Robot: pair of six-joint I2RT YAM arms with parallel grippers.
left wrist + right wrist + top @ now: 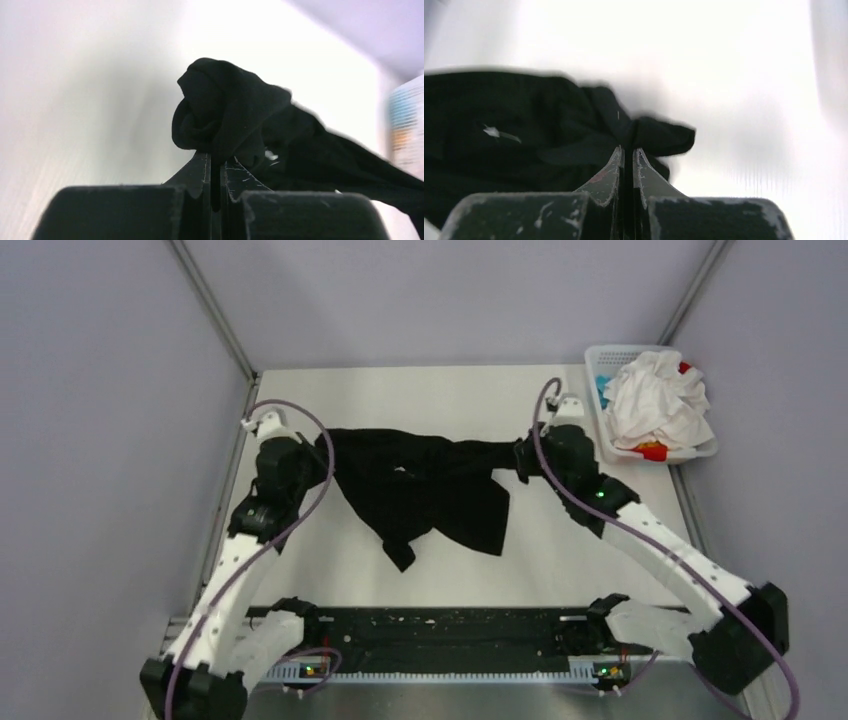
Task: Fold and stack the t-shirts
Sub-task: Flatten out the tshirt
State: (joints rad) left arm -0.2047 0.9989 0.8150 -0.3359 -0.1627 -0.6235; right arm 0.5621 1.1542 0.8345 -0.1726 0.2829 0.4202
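Observation:
A large black t-shirt (430, 490) hangs stretched between my two grippers above the middle of the table, its lower part drooping down. My left gripper (322, 455) is shut on its left end, and the cloth bunches over the closed jaws in the left wrist view (225, 105). My right gripper (524, 458) is shut on its right end, and the cloth folds over the closed jaws in the right wrist view (574, 125). White t-shirts (655, 400) with bits of red and blue cloth lie heaped in the basket at the back right.
A white plastic lattice basket (610, 358) stands at the table's back right corner. A black strip (440, 630) runs along the near edge between the arm bases. Grey walls and metal posts bound the table on the left, back and right.

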